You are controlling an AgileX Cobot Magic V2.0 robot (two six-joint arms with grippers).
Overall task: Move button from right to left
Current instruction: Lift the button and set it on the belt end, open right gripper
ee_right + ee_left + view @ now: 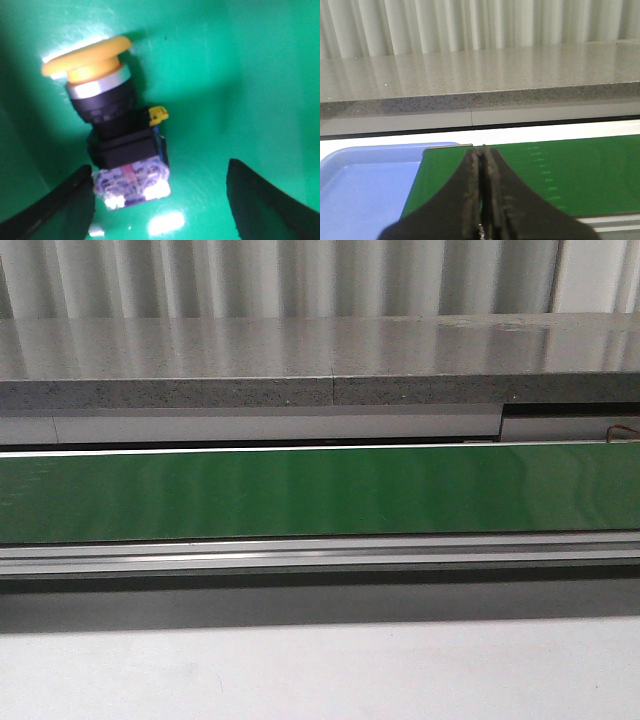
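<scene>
One button [112, 125] is observed in the right wrist view, lying on its side on the green belt [240, 75] with its yellow cap, black collar and clear-and-blue block visible; it sits between the spread fingers of the right claw [160, 200], close against one finger [55, 205] and apart from the other, so that claw is released and grasps nothing. The left claw [482, 160] is clenched with fingers pressed together and empty, over the belt end beside one blue tray [365, 185]. The front view shows one belt and one grey stone counter [300, 355] behind it, with neither claw nor button visible.
</scene>
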